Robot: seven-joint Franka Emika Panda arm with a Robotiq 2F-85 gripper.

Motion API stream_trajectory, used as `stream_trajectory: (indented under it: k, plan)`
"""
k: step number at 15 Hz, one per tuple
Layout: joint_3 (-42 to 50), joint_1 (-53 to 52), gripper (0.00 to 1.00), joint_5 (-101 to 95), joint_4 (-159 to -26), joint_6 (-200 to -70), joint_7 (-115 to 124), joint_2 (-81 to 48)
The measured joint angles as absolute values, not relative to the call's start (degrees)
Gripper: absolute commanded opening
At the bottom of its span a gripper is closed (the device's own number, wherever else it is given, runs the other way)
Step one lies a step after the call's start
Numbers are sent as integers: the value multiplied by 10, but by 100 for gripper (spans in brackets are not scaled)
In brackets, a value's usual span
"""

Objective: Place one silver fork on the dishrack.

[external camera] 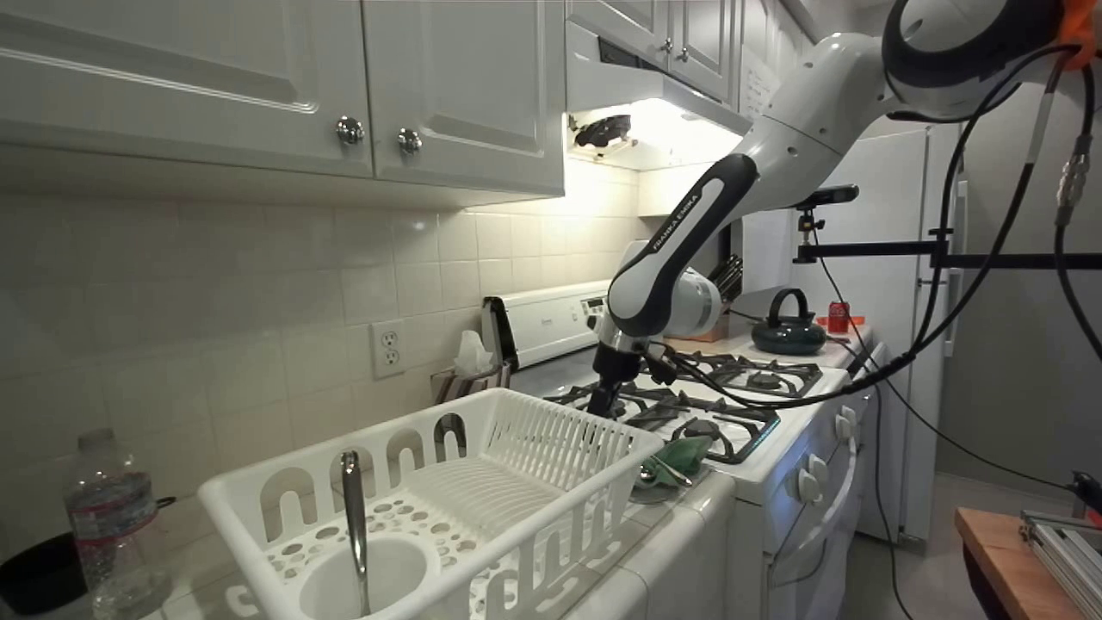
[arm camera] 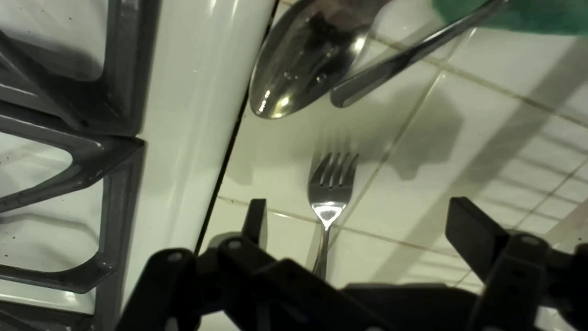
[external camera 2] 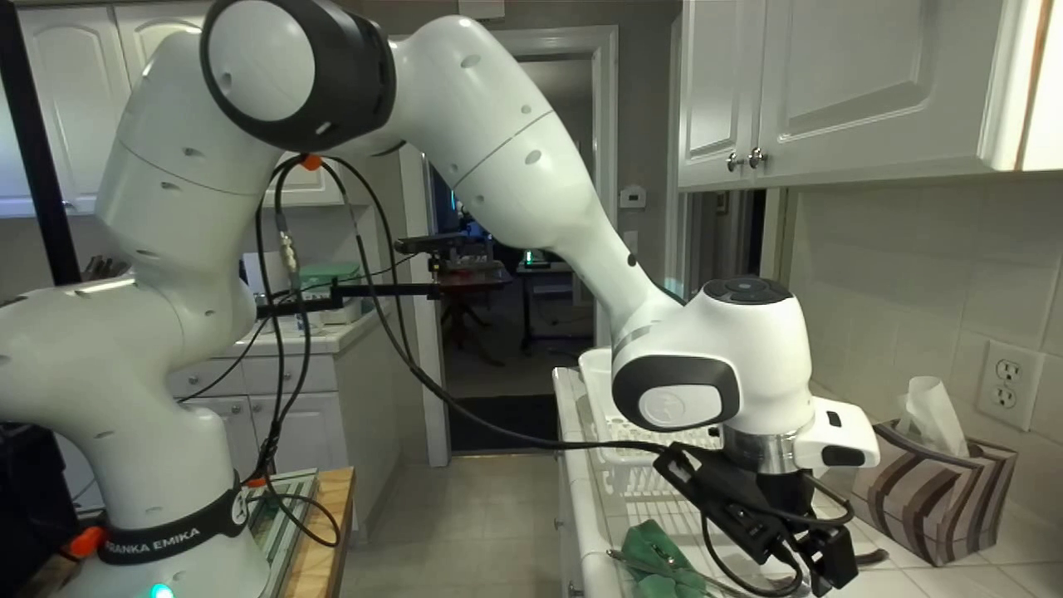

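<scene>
- Fingers (arm camera: 475,234) in the wrist view stand wide apart w/ a clear gap btwn; gripper (arm camera: 356,211) is over the tiled counter (arm camera: 399,211).
- Silver fork (arm camera: 327,214) lies on the counter: head just ahead of the fingertips, tines pointing away; handle runs back btwn the fingers as seen, nearer the stove-side one, lower end hidden by the gripper.
- Big spoon (arm camera: 303,64) near the tines, apart from the fork; another utensil (arm camera: 395,64) angled just beside it, far end overlapping a green item (arm camera: 528,16) at the view's edge.
- Stove (arm camera: 183,138) along one side, w/ dark grates (arm camera: 131,69).
- In an exterior view: dishrack (external camera: 538,518), white, on the counter; gripper is down just past its prong end, tips too obscured to judge. Metal utensil (external camera: 355,517) stands nearly upright in the cutlery compartment (external camera: 400,568). Clear bottle (external camera: 112,525) by the dishrack, kettle (external camera: 788,336) beyond the stove.
- In an exterior view: arm (external camera 2: 515,174) reaches over, gripper low at the bottom edge, tissue box (external camera 2: 930,498) beside it. Dishrack partly hidden behind the arm; green item w/ utensils near the gripper. Can't make out the fork here.
</scene>
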State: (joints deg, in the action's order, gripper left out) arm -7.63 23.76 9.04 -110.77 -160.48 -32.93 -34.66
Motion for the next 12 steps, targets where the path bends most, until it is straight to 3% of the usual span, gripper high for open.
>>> stream_trajectory:
  k: [5,6,8,12]
  plan:
    - [-76,238,97,90,-1108,-1614,-328,-357]
    - [-76,239,74,90,-1108,-1615,-328,-359]
    - [-76,239,69,90,-1108,-1615,-328,-360]
    - [-75,239,39,89,-1108,-1615,-328,-363]
